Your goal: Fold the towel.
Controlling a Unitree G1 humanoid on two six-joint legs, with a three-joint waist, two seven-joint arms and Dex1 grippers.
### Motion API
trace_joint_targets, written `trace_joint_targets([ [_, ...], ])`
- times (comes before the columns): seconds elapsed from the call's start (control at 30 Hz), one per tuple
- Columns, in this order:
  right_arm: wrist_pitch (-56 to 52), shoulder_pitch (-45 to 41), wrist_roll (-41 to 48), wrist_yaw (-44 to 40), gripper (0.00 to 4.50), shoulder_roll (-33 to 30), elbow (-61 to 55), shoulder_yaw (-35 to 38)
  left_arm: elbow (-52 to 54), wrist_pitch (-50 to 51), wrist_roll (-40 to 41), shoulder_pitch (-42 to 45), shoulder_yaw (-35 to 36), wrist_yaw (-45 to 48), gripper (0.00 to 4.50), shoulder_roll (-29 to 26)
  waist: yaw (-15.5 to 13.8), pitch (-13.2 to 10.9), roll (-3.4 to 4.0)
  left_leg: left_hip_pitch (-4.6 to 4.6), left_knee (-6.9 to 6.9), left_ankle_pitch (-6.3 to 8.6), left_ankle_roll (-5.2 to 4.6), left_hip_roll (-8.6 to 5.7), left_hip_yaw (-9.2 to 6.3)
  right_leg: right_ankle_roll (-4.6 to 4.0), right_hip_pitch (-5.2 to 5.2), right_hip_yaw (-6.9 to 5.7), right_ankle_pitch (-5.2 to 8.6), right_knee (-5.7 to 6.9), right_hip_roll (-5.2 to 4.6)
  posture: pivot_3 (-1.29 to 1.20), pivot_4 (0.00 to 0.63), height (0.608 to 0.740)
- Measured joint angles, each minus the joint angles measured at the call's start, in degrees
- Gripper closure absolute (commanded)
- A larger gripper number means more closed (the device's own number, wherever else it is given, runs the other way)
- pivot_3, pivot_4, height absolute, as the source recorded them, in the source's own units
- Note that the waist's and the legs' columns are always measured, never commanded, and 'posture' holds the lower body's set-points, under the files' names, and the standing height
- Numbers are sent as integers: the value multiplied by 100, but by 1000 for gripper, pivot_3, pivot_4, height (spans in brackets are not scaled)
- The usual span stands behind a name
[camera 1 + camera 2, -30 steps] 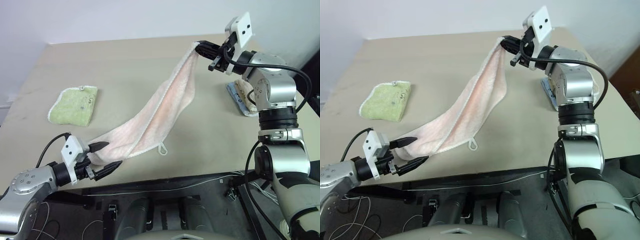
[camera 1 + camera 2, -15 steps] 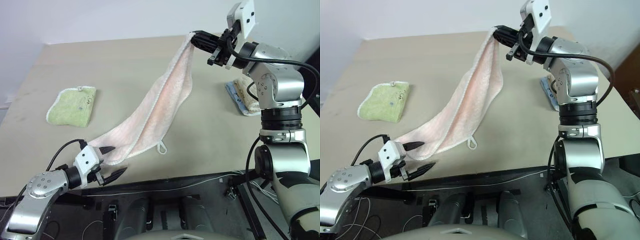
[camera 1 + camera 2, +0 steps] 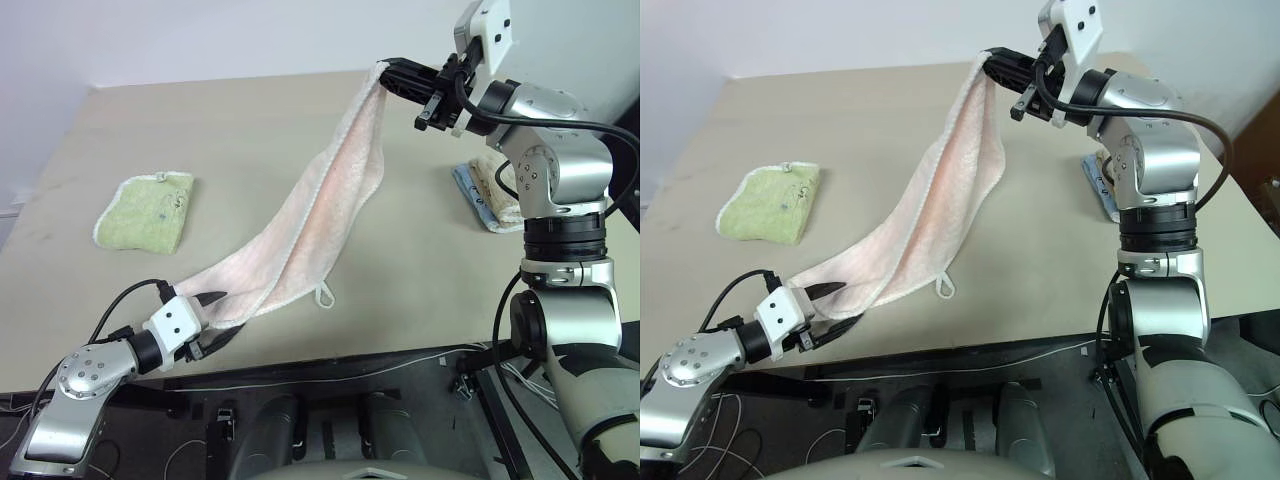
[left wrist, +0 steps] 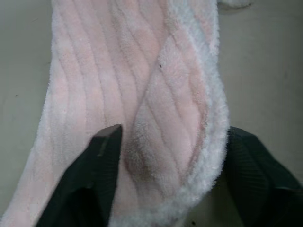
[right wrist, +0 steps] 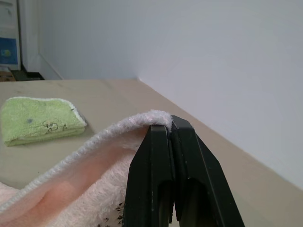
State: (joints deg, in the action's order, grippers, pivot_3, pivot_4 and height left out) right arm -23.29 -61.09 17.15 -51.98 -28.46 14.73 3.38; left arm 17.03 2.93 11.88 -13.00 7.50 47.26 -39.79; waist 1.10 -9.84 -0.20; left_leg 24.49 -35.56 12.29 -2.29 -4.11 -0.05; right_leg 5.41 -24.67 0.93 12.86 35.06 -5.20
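Your stock at this moment: one pink towel (image 3: 320,210), long and terry-textured with a white stitched edge, strung diagonally over the beige table (image 3: 250,130). Its upper end is raised off the surface, clenched flat between the closed fingers of your right gripper (image 3: 392,76) at the far side; from there it sags down toward you, and its lower end lies on the table near the front edge. A small white loop (image 3: 323,295) hangs off the lower edge and rests on the table. Your left gripper (image 3: 215,318) sits at that lower end, its two black fingers (image 4: 102,156) part-way spread with the folded towel corner lying between them; in the left wrist view one finger presses on the pile and the other stands at the white hem, so you cannot yet count this as a firm grasp. Also on the table: one light green towel (image 3: 146,210), folded, well apart to your left of the pink one; one beige-tan towel (image 3: 490,195), folded, lying on something blue behind your right arm.
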Motion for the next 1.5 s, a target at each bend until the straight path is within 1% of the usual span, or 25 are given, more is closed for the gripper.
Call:
trace_joint_targets([
  [0.2, 2, 28, -4, 4, 4500, -6, 0, -29, 370, 823, 744, 157, 121, 14, 4460, 57, 0, 0, 0, 0, 0, 0, 0, 0, 0, 2, -1, -1, -1, 1, 0, 0, 150, 740],
  [0.3, 3, 86, -9, 4, 4500, -68, 0, -30, 593, 1363, 1484, 109, 430, 108, 4460, 62, 5, 0, -1, 0, 0, 0, 0, 0, 0, 1, 0, -1, -1, 1, 0, 0, 150, 740],
  [0.4, 3, 174, -18, 3, 4500, -136, 0, -42, 618, 1888, 2166, 89, 816, 240, 4460, -44, 3, -1, -1, 0, 0, 0, 0, 0, 0, 1, -1, -2, 0, 2, 1, 0, 150, 740],
  [0.47, 8, 196, -33, 12, 4500, -196, 6, -42, 504, 2146, 2554, 286, 1173, 270, 4460, -90, -5, -1, -1, -1, -1, 0, 0, 0, -1, 1, -2, -3, 0, 4, 1, 0, 150, 740],
  [0.6, 116, 198, -128, 73, 4500, -249, 128, -47, -48, 2324, 2875, 966, 1654, 356, 4460, -428, -14, -1, -2, -1, -10, -1, 1, 0, -1, 0, 1, -6, 0, 3, 2, 0, 150, 740],
  [0.7, 198, 207, -220, 126, 4500, -376, 304, -47, -431, 2413, 2937, 1382, 1750, 461, 4460, -553, -11, -1, -2, 0, -8, -1, 0, -5, -1, 2, 1, -5, -1, -1, 1, 0, 150, 740],
  [0.8, 286, 207, -257, 182, 4500, -461, 520, -20, -981, 2479, 2906, 2001, 1710, 494, 4460, -659, -23, -3, -5, 1, -5, -2, 3, -3, -3, 3, 0, -8, -1, 3, 4, 0, 150, 740],
  [0.93, 609, 62, -401, 345, 4500, -565, 1271, 19, -2275, 2409, 2616, 3595, 1403, 528, 4460, -700, -25, -7, -8, -2, -12, -6, 7, -5, -5, 11, 6, -10, -6, 10, 5, 0, 150, 740],
  [1.03, 987, -337, -573, 557, 4500, -542, 2099, 30, -3770, 1956, 2145, 4944, 1027, 688, 4460, -643, -19, -9, -12, 0, -18, -9, 9, -6, -4, 24, 4, -17, -14, 15, 11, 0, 150, 740],
  [1.07, 1187, -551, -655, 670, 4500, -523, 2494, 33, -4503, 1681, 1936, 5549, 892, 746, 4460, -557, -19, -12, -15, 1, -19, -12, 10, -7, -4, 26, 2, -20, -15, 16, 15, 0, 150, 740],
  [1.2, 1915, -1347, -916, 1067, 4500, -457, 3903, 39, -6878, 729, 1281, 7359, 663, 681, 4460, -275, 7, -16, -21, 5, -9, -19, 0, -8, -1, 30, -3, -20, -15, 12, 20, 0, 150, 740],
  [1.3, 2344, -1690, -1047, 1160, 4500, -498, 4568, 40, -8027, 127, 983, 8103, 666, 499, 4460, -202, 15, -18, -23, 15, 12, -25, 8, -7, 6, 32, -18, -23, -15, 13, 18, 0, 150, 740],
  [1.37, 2538, -1716, -1136, 1043, 4500, -591, 4783, 39, -8395, -133, 871, 8300, 678, 547, 4460, -194, 11, -18, -23, 27, 18, -32, 18, -7, 8, 34, -29, -23, -15, 12, 18, 0, 150, 740],
  [1.43, 2549, -1629, -1128, 656, 4500, -723, 4775, 39, -8548, -238, 834, 8321, 685, 909, 4460, -215, 7, -18, -23, 60, 9, -34, 20, -6, 11, 35, -58, -23, -15, 16, 19, 0, 150, 740],
  [1.5, 2487, -1212, -1046, 88, 4500, -908, 4344, 37, -8494, -223, 811, 8141, 673, 1548, 4460, -308, 7, -18, -23, 91, -20, -36, 21, -2, 9, 37, -76, -31, -16, 26, 24, 0, 150, 740],
])
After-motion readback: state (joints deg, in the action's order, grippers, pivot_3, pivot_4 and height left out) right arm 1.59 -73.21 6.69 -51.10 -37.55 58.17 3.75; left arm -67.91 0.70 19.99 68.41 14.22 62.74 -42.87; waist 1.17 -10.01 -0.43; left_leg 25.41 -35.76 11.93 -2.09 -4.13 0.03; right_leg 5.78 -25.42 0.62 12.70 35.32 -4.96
